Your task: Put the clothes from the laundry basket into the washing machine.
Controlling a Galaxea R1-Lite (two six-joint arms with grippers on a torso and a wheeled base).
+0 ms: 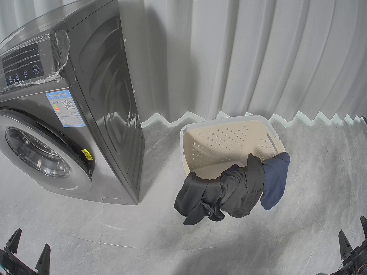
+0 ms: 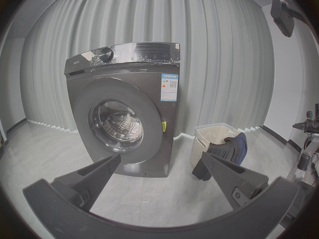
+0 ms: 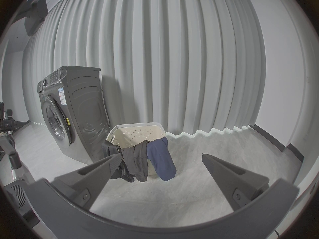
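A cream laundry basket (image 1: 198,128) stands on the floor to the right of the grey washing machine (image 1: 103,96). A dark grey garment (image 1: 225,193) and a navy garment (image 1: 275,180) hang over the basket's near rim. The machine's round door (image 2: 116,125) is slightly ajar. My left gripper (image 1: 28,249) is open at the lower left, well short of the machine. At the lower right my right gripper (image 1: 353,235) is open too, some way from the basket. From the wrist views, the left gripper (image 2: 159,163) faces the machine door and the right gripper (image 3: 161,163) faces the basket (image 3: 133,133).
White pleated curtains (image 1: 248,46) run along the back behind the basket and machine. Grey marble-look floor (image 1: 153,226) lies open between me, the machine and the basket. A dark skirting edge (image 3: 279,143) runs along the wall on the right.
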